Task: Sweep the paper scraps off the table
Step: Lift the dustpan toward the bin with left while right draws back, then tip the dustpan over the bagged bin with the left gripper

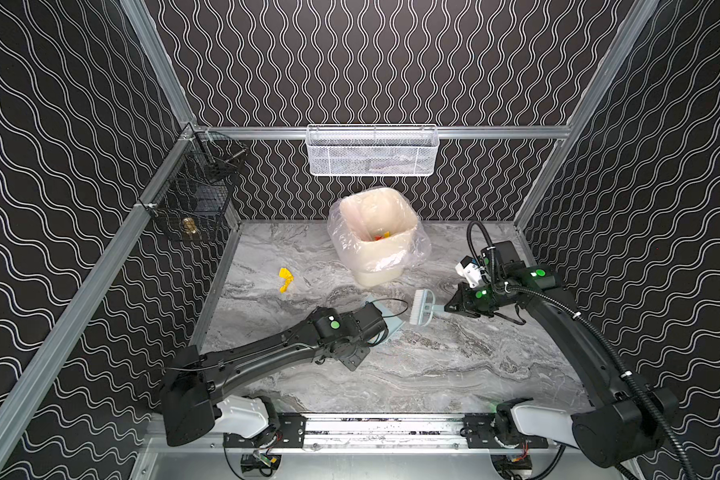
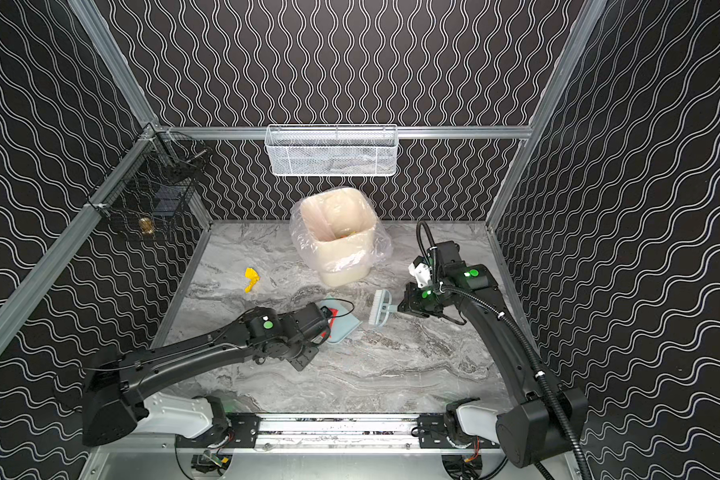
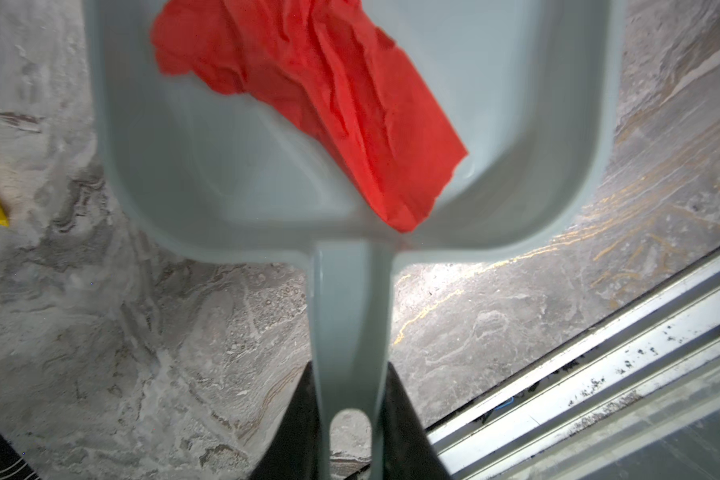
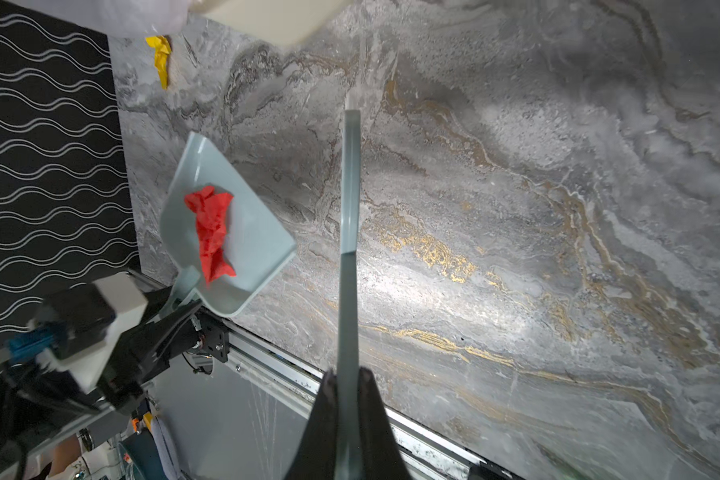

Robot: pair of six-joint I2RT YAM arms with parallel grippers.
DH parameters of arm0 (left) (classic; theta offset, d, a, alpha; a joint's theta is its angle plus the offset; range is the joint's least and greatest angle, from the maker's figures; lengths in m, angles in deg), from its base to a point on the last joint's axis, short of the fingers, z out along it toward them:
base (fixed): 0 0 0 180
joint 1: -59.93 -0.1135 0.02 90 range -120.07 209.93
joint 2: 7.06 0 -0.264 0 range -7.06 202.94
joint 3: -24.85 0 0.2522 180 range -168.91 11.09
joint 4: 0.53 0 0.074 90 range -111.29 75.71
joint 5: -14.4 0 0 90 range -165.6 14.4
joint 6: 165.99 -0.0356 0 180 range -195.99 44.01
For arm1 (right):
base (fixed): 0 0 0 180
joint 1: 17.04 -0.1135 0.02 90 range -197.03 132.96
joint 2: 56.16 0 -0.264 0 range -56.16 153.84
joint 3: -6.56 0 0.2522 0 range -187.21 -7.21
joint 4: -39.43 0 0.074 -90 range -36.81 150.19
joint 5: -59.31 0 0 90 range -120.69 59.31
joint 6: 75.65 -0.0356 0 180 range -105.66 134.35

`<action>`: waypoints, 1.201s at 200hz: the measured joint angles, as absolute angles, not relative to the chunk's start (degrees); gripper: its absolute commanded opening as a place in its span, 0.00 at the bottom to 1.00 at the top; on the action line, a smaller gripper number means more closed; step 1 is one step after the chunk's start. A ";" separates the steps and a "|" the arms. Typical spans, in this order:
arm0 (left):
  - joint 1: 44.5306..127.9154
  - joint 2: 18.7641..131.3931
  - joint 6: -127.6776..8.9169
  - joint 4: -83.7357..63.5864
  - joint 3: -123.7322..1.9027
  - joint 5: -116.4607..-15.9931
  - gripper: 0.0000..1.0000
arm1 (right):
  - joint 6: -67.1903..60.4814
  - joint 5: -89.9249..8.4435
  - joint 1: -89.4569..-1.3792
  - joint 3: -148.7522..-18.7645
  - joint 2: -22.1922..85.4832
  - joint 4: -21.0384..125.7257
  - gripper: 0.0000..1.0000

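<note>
My left gripper (image 3: 348, 368) clamps dustpan (image 3: 225, 187), red scrap (image 3: 329, 104) aboard; right gripper (image 4: 347, 372) clamps brush (image 4: 348, 208). Keep dustpan level toward bin (image 1: 379, 272); yellow scrap (image 1: 285, 280) unswept.

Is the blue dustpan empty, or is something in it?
Not empty. One crumpled red paper scrap lies inside the pale blue plastic dustpan, seen in both wrist views.

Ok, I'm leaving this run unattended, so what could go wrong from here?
The red scrap lies loose in the dustpan held by the left end effector; a tilt on the way to the bin could spill it. The yellow scrap sits apart, far from the brush, and might get missed. The bin's loose liner could snag the dustpan.
</note>
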State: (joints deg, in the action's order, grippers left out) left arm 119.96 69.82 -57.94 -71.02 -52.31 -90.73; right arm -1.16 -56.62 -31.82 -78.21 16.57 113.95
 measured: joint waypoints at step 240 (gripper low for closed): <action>87.24 83.26 -72.00 -93.65 -104.05 -86.12 0.00 | 3.30 -62.92 -24.41 -75.80 12.75 110.95 0.00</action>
